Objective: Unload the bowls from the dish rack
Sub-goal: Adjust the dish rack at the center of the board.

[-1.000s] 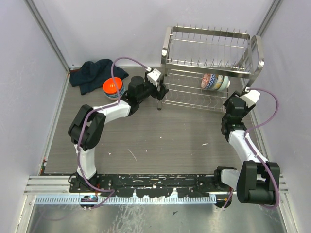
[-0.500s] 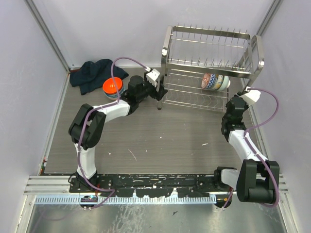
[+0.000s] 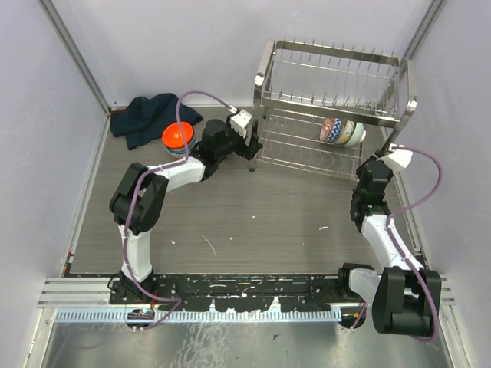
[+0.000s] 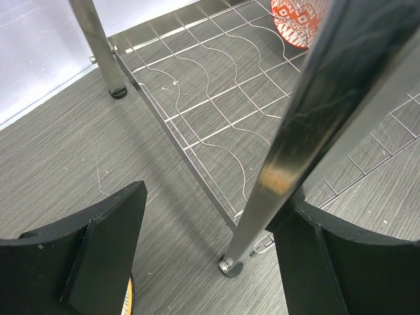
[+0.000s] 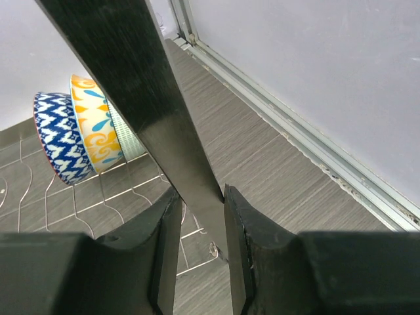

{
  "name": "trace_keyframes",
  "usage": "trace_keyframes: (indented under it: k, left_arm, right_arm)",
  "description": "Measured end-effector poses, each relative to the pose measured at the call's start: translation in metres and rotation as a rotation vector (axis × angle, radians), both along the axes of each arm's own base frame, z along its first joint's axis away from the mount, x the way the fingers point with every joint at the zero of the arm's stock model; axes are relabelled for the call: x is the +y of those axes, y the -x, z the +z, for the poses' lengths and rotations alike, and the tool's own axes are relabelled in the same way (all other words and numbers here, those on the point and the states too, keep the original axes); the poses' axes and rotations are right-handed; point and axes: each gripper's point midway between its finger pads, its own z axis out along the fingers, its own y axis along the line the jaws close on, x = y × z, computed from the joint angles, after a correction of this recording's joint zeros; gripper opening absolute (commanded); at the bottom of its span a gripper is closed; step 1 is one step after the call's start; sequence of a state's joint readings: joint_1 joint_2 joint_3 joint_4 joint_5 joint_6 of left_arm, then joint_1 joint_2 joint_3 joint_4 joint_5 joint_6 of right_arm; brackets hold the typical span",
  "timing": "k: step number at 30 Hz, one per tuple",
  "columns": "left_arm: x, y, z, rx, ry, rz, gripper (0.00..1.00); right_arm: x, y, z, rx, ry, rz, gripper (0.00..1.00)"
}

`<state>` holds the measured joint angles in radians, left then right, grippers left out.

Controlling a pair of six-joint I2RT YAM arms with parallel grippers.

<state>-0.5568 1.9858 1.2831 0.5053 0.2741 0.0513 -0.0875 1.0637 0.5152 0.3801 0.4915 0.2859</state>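
since a second ago the right pincer (image 5: 202, 213) has narrowed onto the near right leg (image 5: 157, 105) of the two-tier silver wire dish rack (image 3: 262, 73), and the rack's top has swung slightly toward the right edge of the grey worktop (image 3: 261, 215). both fingers press flat against that post, so it holds the frame itself, not a bowl. my reading is that it steadies or repositions the rack so the bowls can be reached. the left pincer (image 4: 213, 203) stands wide apart astride the near left leg (image 4: 275, 177), with the post close against one finger, and it grips nothing. it looks like a brace at that corner.

small round ceramic bowls (image 3: 342, 130) remain nested on edge on the rack's lower shelf, toward its right end. four show: a red-and-white patterned bowl, a blue-and-white chevron bowl (image 5: 56, 141), an orange-and-yellow floral bowl (image 5: 98, 128) and a pale mint bowl (image 5: 126, 141) behind. a bright orange bowl (image 3: 178, 136) already sits on the worktop near its far left corner, beside a crumpled dark blue cloth (image 3: 146, 115).
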Motion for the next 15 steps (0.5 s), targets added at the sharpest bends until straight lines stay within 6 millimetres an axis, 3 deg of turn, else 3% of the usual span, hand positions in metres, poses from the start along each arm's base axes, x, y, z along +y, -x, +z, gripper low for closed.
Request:
trace_keyframes:
  k: [11,15]
  left_arm:
    - [0.003,-0.001,-0.001,0.006,-0.001,0.013,0.82]
    - [0.011,0.004,-0.003,0.019,-0.009,0.040,0.83]
  right_arm:
    - [0.018,0.029,0.000,0.030,-0.006,0.048,0.18]
    - [0.027,0.039,-0.001,0.044,-0.008,0.073,0.28]
